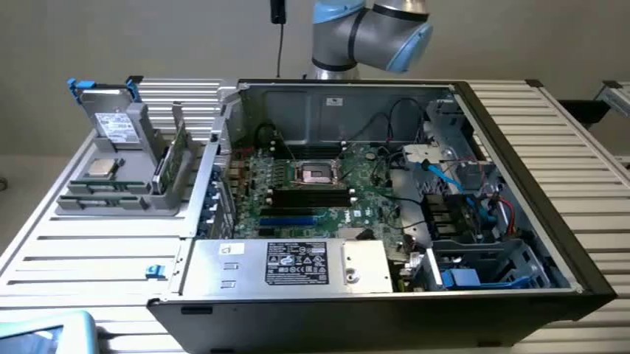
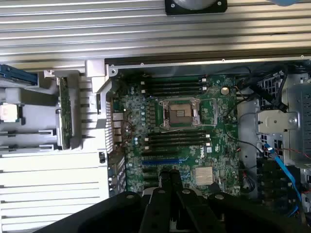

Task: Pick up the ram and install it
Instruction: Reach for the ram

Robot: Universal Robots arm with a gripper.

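The ram [image 1: 175, 158] is a slim green strip standing on edge in a grey holder [image 1: 118, 203] to the exterior view's left of the open computer case. In the wrist view the ram [image 2: 64, 114] lies in that holder beside the case wall. My gripper [image 2: 171, 175] hangs high over the green motherboard [image 2: 218, 121], its dark fingers pressed together with nothing between them. It is well away from the ram. Black memory slots [image 2: 177, 141] run on both sides of the processor socket [image 2: 181, 112]. In the exterior view the slots [image 1: 310, 196] sit both in front of and behind the socket.
The holder also carries a grey drive with a white label [image 1: 120, 127] and a square silver processor chip [image 1: 103, 168]. A labelled metal power supply [image 1: 295, 264] fills the case's front. Blue cables [image 1: 443, 177] and drive cages crowd the case on the exterior view's right. The arm [image 1: 369, 33] rises behind the case.
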